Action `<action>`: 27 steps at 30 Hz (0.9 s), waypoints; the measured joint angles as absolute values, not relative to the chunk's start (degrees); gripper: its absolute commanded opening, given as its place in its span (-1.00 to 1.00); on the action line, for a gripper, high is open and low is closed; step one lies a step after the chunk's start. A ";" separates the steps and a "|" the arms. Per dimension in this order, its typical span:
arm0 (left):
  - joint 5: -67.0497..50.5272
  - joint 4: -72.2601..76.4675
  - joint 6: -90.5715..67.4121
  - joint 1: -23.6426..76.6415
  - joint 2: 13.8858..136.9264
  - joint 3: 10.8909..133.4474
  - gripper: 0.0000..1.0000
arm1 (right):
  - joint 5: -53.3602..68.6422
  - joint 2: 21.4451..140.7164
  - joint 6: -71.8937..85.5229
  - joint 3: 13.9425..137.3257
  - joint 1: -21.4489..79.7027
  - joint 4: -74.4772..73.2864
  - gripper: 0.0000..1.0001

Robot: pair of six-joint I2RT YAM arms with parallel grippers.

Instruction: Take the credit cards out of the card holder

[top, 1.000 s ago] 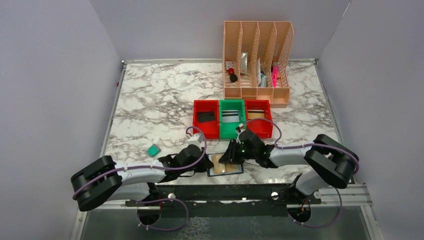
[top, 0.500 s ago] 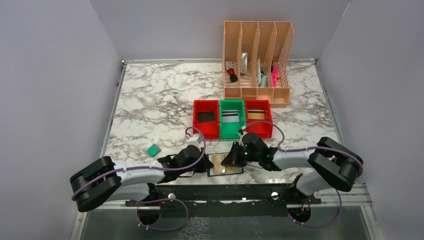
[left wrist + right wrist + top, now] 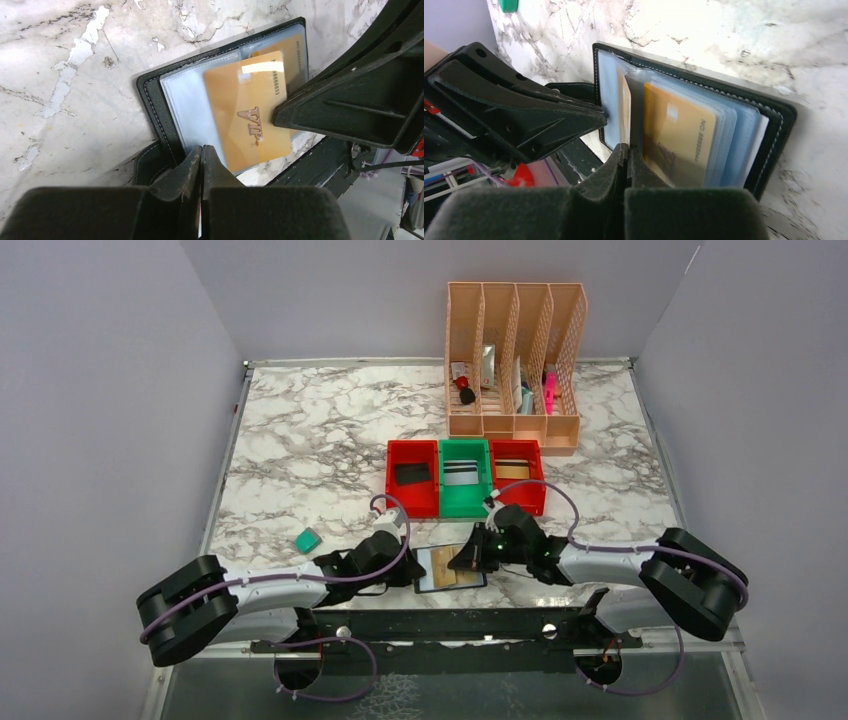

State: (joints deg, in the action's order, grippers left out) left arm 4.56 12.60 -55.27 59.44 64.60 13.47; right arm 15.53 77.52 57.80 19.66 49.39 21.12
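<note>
At the worktop's near edge, between the 2 arms: the card holder, spread open. At its left rim, the left pincer, squeezed closed. Against a gold card, the right pincer, likewise closed tight.

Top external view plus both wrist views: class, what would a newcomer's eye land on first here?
The open black card holder lies at the table's near edge, with the left tool and the right tool meeting over it from either side. In the left wrist view, a gold card marked VIP stands out against the holder's clear sleeves. Behind it, a green bin sits between two red bins.
</note>
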 measured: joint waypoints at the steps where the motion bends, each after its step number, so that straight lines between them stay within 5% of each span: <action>1: 4.56 12.34 -55.24 59.51 64.42 13.47 -0.83 | 15.38 76.64 57.56 19.40 49.25 20.56 -0.97; 5: 4.56 10.63 -55.02 59.66 63.11 13.47 -0.76 | 14.72 73.71 56.90 18.09 48.90 18.90 -0.97; 15: 4.54 4.05 -52.51 59.75 57.17 14.22 -0.15 | 13.89 72.18 56.97 17.15 48.73 18.04 -0.95; 22: 2.28 6.13 -50.46 59.75 57.39 19.11 -0.12 | 12.69 72.18 58.50 15.92 48.73 18.55 -0.84; 27: 0.36 10.04 -50.06 59.77 63.83 20.23 -0.29 | 12.45 71.59 59.29 14.66 48.73 19.73 -0.81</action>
State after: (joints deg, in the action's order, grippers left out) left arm 0.36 10.04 -50.06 59.77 63.83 20.23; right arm 12.45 71.59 59.29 14.66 48.73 19.73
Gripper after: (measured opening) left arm 0.408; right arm 0.091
